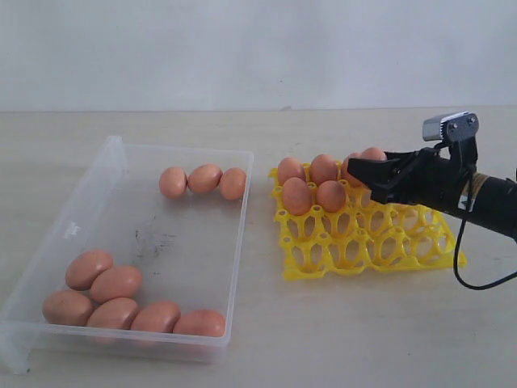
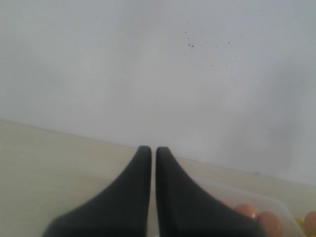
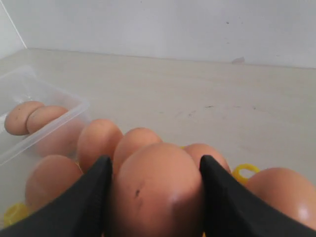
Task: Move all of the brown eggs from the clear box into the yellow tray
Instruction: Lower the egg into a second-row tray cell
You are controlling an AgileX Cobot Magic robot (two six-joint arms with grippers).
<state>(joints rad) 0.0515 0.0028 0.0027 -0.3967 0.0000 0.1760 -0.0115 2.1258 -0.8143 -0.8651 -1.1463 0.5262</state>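
On the pale table point(image 1: 266, 356), the clear box point(image 1: 121, 153) lies at the left of the exterior view. The yellow tray point(image 1: 363, 259) lies just beside it at the right, with a narrow strip of table between them.

Brown eggs point(image 1: 204, 179) in the box form two groups. Three stand in a touching row near the far wall, and six are clustered point(image 1: 117, 283) at the near left corner, well apart from the row. Dark specks mark the bare floor between the groups.

At least six eggs point(image 1: 313, 184) sit in cups in the tray's two far rows.

The right gripper point(image 1: 365, 178) reaches in from the right and hangs over the tray's far half. In the right wrist view this gripper point(image 3: 155, 168) is clamped on one brown egg, the held egg point(image 3: 158, 197), with a black finger point(image 3: 89, 197) pressed to each flank. Whether the held egg rests in a cup cannot be told.

The left gripper point(image 2: 149, 150) shows only in the left wrist view. Its two dark fingers are together, parted by a hairline slit with nothing between them, and face the white wall point(image 2: 148, 64).
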